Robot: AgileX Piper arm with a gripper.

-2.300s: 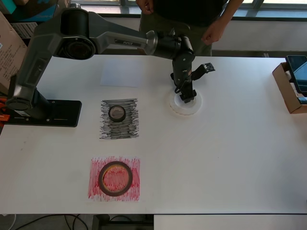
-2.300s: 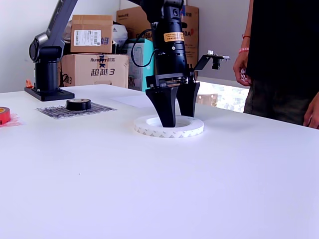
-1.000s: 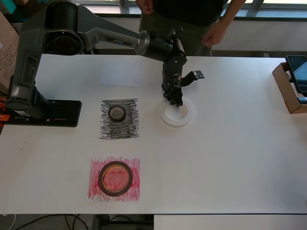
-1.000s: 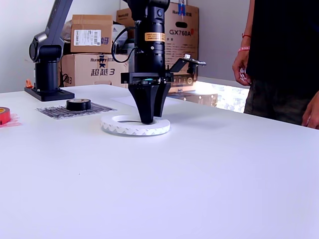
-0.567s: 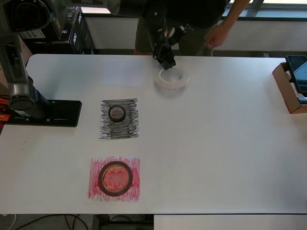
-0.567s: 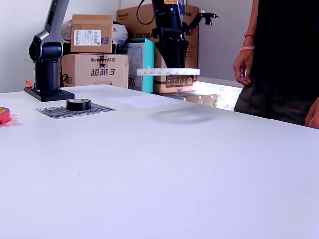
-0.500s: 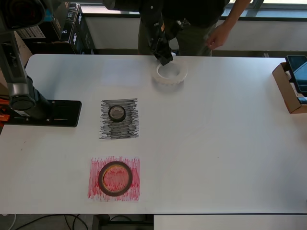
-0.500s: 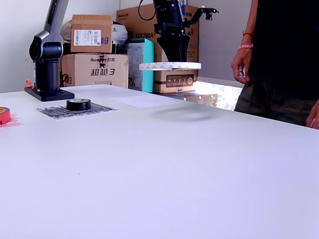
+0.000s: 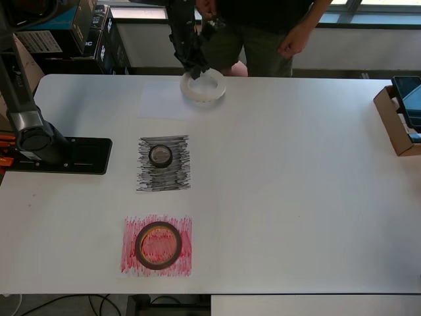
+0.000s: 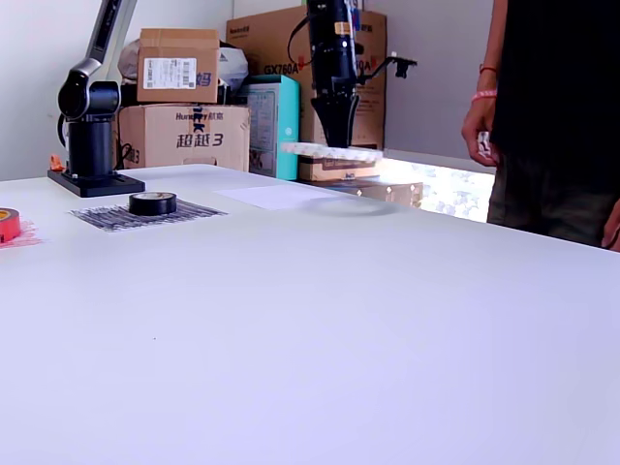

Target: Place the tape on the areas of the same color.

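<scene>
Person [image 9: 263, 26] cropped above shoulders

The gripper [image 10: 334, 136] holds the white tape ring [image 10: 331, 150] flat in the air above the counter [image 10: 320, 329], its shadow just beyond the blank white sheet [image 10: 278, 197]. The small black roll [image 10: 153, 202] sits on the black-scribbled sheet [image 10: 145, 214]. At the exterior view's left edge, the dark-red roll [image 10: 8, 224] shows partly. Cardboard boxes [image 10: 177, 102] stand behind; a person [image 10: 557, 116] stands at the exterior view's right.
</scene>
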